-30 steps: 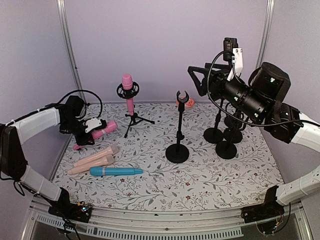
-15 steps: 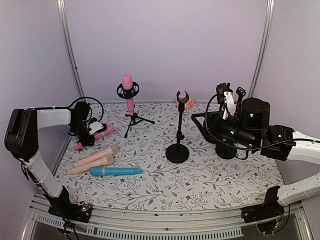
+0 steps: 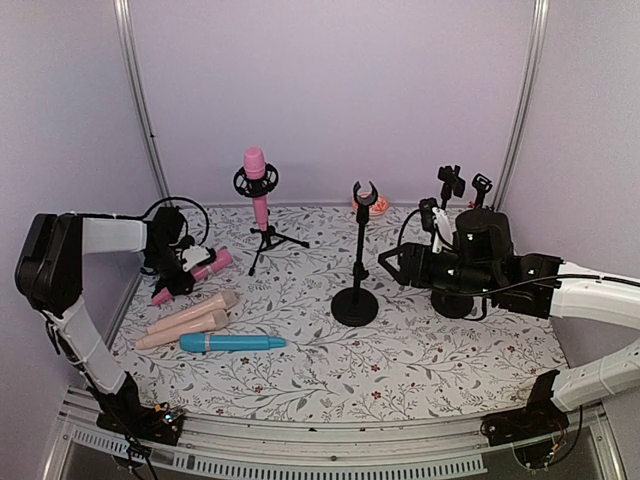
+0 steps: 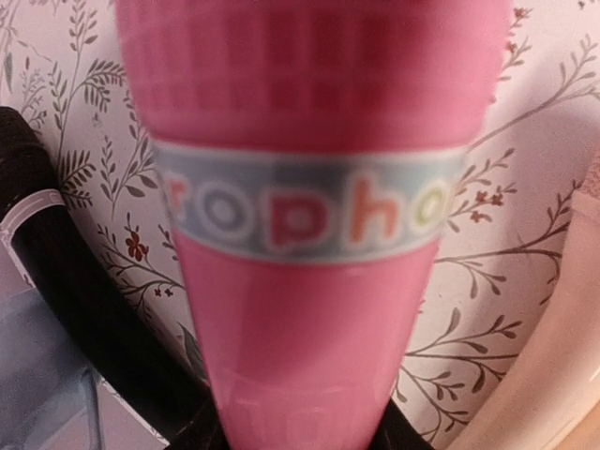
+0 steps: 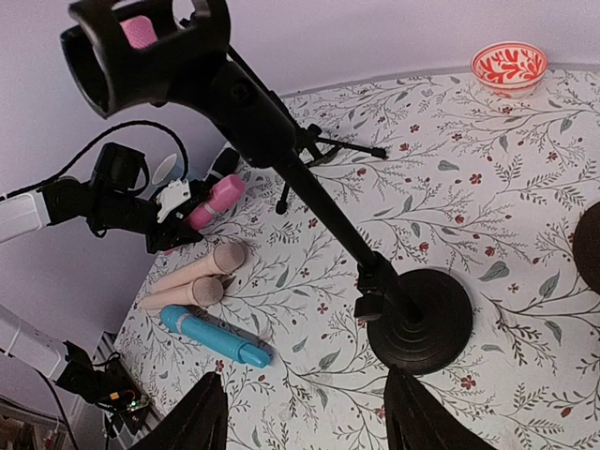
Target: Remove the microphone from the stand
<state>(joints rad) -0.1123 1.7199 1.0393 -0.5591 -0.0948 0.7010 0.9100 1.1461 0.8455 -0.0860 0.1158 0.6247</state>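
A pink microphone (image 3: 198, 267) lies low over the table's left side, with my left gripper (image 3: 178, 270) shut on its handle. In the left wrist view the pink microphone (image 4: 300, 187) fills the frame, black fingers pressed against both sides at the bottom edge. The black round-base stand (image 3: 355, 300) at the centre is empty, its clip (image 3: 365, 192) holding nothing. My right gripper (image 3: 392, 266) hovers just right of that stand, open and empty. The right wrist view shows the stand (image 5: 417, 319) ahead of the open right gripper (image 5: 305, 417).
A second pink microphone (image 3: 255, 165) stands upright in a tripod stand (image 3: 266, 240) at the back. Two beige microphones (image 3: 190, 315) and a blue one (image 3: 232, 343) lie at the left front. More black stands (image 3: 450, 295) cluster under my right arm. A red bowl (image 5: 508, 64) sits by the back wall.
My right arm has come down from high at the back right to just right of the centre stand, its jaws narrower. The left gripper has carried the pink microphone lower.
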